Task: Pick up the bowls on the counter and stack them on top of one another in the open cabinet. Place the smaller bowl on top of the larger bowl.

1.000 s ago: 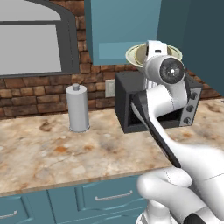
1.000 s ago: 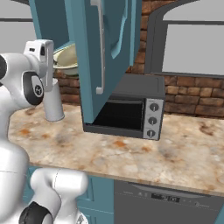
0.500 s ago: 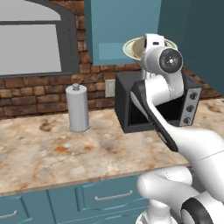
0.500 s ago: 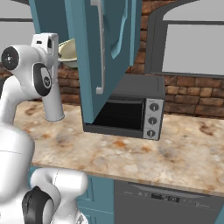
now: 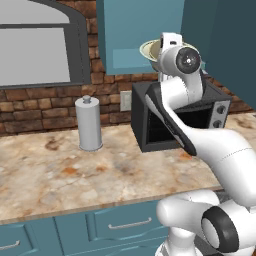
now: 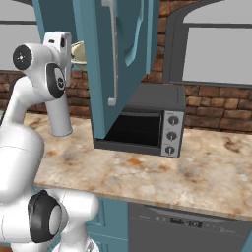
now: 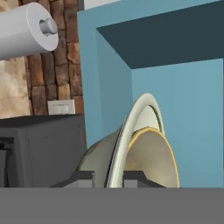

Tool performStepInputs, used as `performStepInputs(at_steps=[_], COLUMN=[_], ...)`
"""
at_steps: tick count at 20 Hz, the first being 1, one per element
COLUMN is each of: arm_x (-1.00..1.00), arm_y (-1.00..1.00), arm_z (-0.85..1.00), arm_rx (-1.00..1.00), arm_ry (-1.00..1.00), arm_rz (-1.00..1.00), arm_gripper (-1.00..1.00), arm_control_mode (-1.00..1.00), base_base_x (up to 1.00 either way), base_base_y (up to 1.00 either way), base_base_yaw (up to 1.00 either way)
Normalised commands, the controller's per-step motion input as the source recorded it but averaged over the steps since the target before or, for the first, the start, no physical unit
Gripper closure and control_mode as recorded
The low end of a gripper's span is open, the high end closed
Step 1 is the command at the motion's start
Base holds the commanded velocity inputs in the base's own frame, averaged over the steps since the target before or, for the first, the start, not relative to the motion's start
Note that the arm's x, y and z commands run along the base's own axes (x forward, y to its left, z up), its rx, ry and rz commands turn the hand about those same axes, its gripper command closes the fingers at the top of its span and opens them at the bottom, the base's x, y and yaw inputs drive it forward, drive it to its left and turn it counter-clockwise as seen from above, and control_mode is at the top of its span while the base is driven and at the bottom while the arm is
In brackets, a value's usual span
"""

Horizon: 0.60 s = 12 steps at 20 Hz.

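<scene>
The larger bowl (image 5: pixel 149 50) (image 6: pixel 78 51) (image 7: pixel 146 109), pale with a cream rim, hangs upright high above the counter (image 5: pixel 75 175) at the lower front edge of the open teal cabinet (image 5: pixel 130 35) (image 7: pixel 183 100). My gripper (image 5: pixel 162 47) (image 6: pixel 69 49) (image 7: pixel 109 177) is shut on its near rim, which runs between the two fingertips in the hand view. Inside it sits an olive-yellow round with a dull yellow rim (image 7: pixel 153 157). It looks like the smaller bowl nested there, though I cannot tell for sure. Whether the bowl touches the shelf is hidden.
The cabinet door (image 6: pixel 113 49) stands swung open just right of the hand. A black toaster oven (image 5: pixel 150 120) (image 6: pixel 142 128) sits on the counter below with its door shut. A tall grey-white paper towel roll stands at the brick wall.
The hand has carried the bowl a little higher and closer to the cabinet opening. The arm's elbow has swung with it.
</scene>
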Motion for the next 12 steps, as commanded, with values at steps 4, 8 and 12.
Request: performStepInputs(at_steps=[4, 8, 12], arm_x=[0.53, 0.49, 0.45], arm_y=[-0.04, -0.02, 0.0], arm_z=[0.0, 0.0, -0.04], arm_rx=[0.0, 0.0, 0.0], arm_ry=[0.01, 0.01, 0.0], arm_rz=[0.0, 0.0, 0.0], arm_gripper=[1.0, 1.0, 1.0], arm_control_mode=[-1.0, -1.0, -1.0], base_base_x=[0.0, 0.0, 0.0], base_base_y=[0.0, 0.0, 0.0], base_base_yaw=[0.0, 0.0, 0.0])
